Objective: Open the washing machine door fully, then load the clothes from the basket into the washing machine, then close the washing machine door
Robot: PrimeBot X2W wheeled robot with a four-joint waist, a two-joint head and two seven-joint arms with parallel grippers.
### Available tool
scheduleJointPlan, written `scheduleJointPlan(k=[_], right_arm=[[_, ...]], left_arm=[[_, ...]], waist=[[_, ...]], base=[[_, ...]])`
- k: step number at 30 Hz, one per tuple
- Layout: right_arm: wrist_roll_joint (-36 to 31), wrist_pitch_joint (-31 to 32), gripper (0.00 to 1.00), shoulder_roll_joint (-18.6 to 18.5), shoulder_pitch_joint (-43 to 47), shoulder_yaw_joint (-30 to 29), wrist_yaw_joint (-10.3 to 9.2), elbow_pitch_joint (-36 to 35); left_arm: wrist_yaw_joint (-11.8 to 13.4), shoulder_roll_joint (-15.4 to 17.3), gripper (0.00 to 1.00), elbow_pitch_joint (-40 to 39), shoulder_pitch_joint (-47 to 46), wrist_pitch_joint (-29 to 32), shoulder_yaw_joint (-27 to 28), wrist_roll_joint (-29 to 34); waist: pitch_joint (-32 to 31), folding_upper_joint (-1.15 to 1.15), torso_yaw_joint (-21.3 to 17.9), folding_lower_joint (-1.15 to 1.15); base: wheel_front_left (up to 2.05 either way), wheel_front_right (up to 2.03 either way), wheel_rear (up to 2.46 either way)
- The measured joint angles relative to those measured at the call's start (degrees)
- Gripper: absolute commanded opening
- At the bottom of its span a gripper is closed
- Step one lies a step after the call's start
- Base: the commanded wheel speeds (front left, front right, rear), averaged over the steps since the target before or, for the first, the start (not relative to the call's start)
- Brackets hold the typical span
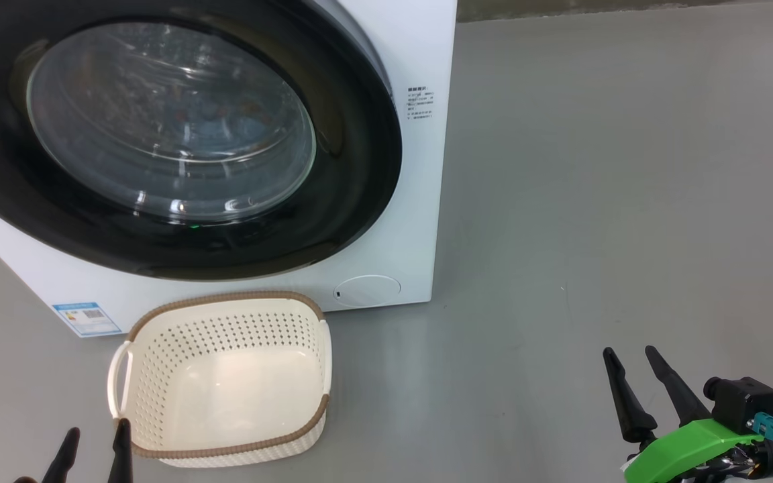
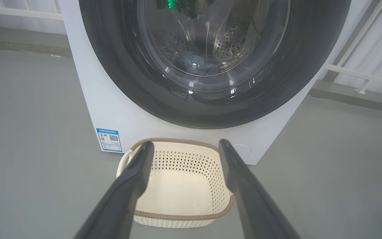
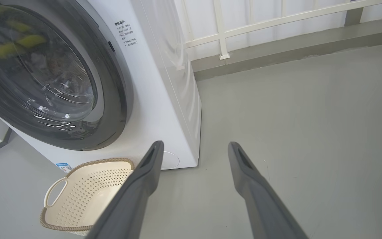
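Note:
The white washing machine [image 1: 420, 221] stands ahead with its round black washing machine door [image 1: 359, 168] shut flat against the front. Dim blue and orange patches behind the door's glass bowl [image 2: 194, 63] may be the clothes; I cannot tell for sure. On the floor before the machine sits the cream basket [image 1: 225, 300], with nothing inside it. My left gripper [image 1: 96, 429] is open just left of the basket's near corner, above the floor. In the left wrist view its fingers [image 2: 134, 179] frame the basket [image 2: 174, 217]. My right gripper [image 1: 628, 350] hangs open over bare floor, far right of the basket.
Grey floor [image 1: 594, 201] stretches to the right of the machine. A white railing [image 3: 221, 30] and a low kerb run behind the machine. A blue sticker [image 1: 88, 318] and a round filter cap [image 1: 366, 290] mark the machine's lower front.

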Motion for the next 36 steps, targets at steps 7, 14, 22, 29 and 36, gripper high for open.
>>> scheduleJointPlan(k=[7,14,22,29,36], right_arm=[[0.0,0.0,1.0,0.0,0.0,0.0,0.0,-0.1],[0.0,0.0,0.0,0.3,0.1,0.1,0.0,0.7],[1.7,0.7,0.0,1.8,1.8,0.1,0.0,3.1],[5.4,2.0,0.0,2.0,1.9,-0.4,0.0,2.7],[9.1,3.1,0.0,2.3,1.9,-1.3,0.0,2.0]], left_arm=[[0.0,0.0,1.0,0.1,0.0,0.0,-0.1,0.0],[0.0,-0.7,0.0,1.0,0.0,0.0,-0.3,-0.5],[0.0,-3.7,0.0,3.3,0.1,0.7,-1.3,-2.2],[0.0,-3.9,0.0,3.3,0.0,1.8,-1.1,-5.7],[0.0,-4.2,0.0,3.4,0.0,3.1,-0.6,-9.3]], waist=[[-0.2,0.0,-0.1,0.0],[0.0,0.0,-0.1,0.0],[-0.2,0.0,0.0,0.01],[-0.3,0.0,0.0,0.01],[-0.4,0.0,0.1,0.01]], base=[[0.0,0.0,0.0],[0.0,0.0,0.0],[0.0,0.0,0.0],[0.0,0.0,0.0],[0.0,0.0,0.0]])
